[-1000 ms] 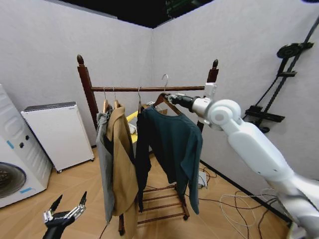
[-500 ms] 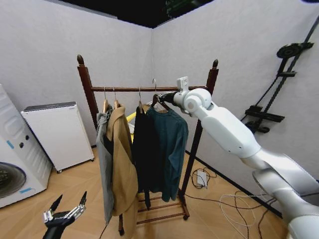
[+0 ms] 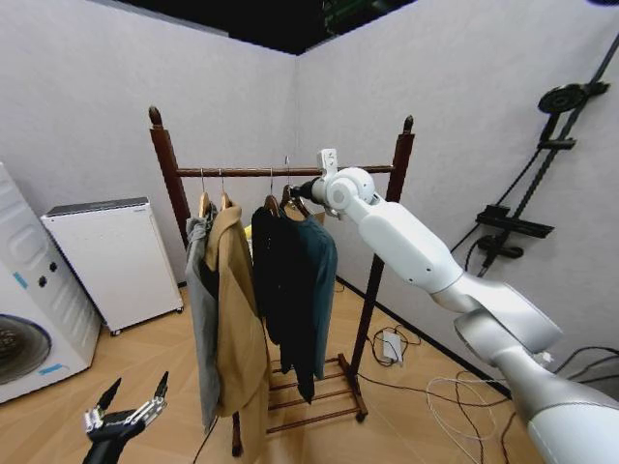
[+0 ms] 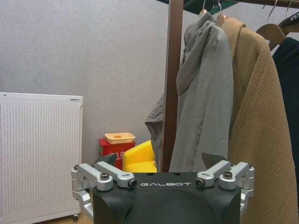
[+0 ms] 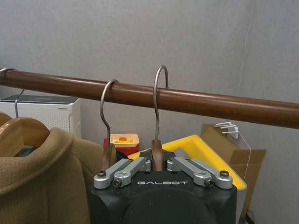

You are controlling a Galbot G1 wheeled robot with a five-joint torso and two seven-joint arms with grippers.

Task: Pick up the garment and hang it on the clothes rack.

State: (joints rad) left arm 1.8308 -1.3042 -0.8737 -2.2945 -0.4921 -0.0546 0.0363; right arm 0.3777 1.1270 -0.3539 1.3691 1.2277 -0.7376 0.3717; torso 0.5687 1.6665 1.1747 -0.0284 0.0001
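The garment [image 3: 320, 275], a dark teal shirt-jacket, hangs from a wooden hanger at the right end of the row on the clothes rack [image 3: 163, 169], right beside a black garment [image 3: 280, 280]. My right gripper [image 3: 302, 190] is up at the bar, shut on the hanger's neck [image 5: 157, 161]. The hanger's hook [image 5: 161, 77] arches over the bar [image 5: 210, 106], with a gap under its top. The black garment's hook [image 5: 108, 93] rests on the bar beside it. Low at the left, my left gripper [image 3: 127, 410] hangs open and holds nothing; its fingers [image 4: 100, 173] show in the left wrist view.
A tan coat [image 3: 237, 309] and a grey jacket [image 3: 201, 309] fill the rack's left half. A white cabinet [image 3: 116, 256] and a washing machine [image 3: 29, 333] stand at the left. A black shower-head pole [image 3: 559, 106] is on the right wall, with cables [image 3: 464, 391] on the floor.
My right arm has swung left, carrying the garment from in front of the rack's right post to the bar. The garment now hangs close against the black one. The left arm stayed still.
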